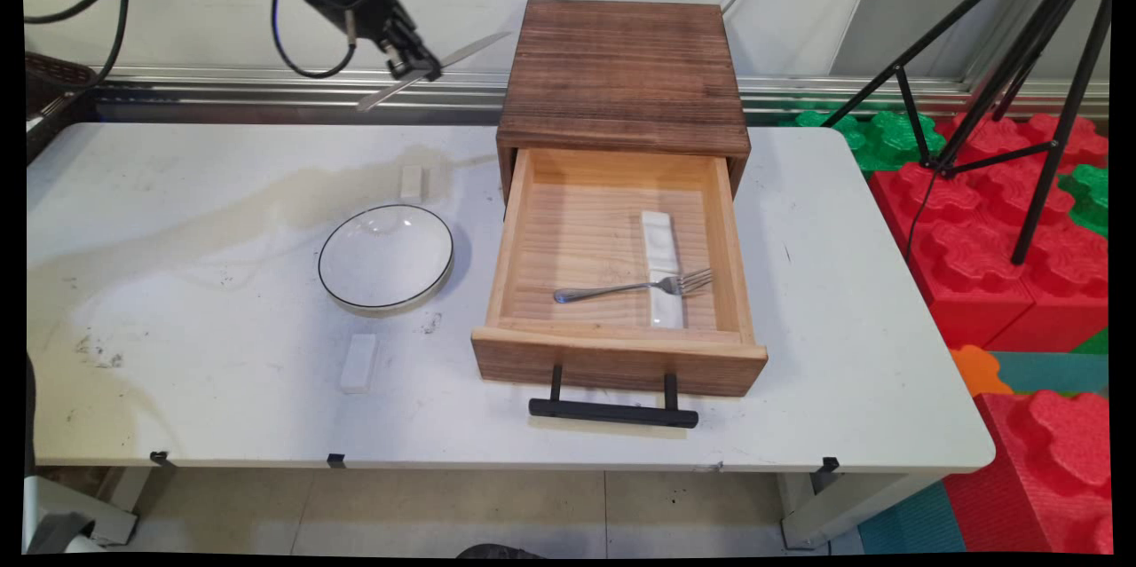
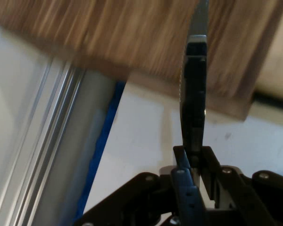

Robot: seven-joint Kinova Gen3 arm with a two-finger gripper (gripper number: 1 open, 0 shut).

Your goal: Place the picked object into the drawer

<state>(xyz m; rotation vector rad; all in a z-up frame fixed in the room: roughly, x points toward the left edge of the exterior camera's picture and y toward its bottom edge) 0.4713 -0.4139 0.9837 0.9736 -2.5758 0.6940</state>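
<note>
The knife (image 1: 435, 70) hangs high left of the wooden drawer box (image 1: 621, 79), pinched in the gripper (image 1: 415, 66), whose fingers are clamped on its middle. Keep it level (a fork (image 1: 635, 287) already lies in the open drawer (image 1: 612, 239)).

The white table (image 1: 843, 301) bears a wooden drawer box (image 1: 621, 194); left of the box sits a black-rimmed white bowl (image 1: 386, 258); two small white blocks (image 1: 358, 363) (image 1: 412, 182) lie near the bowl.
</note>
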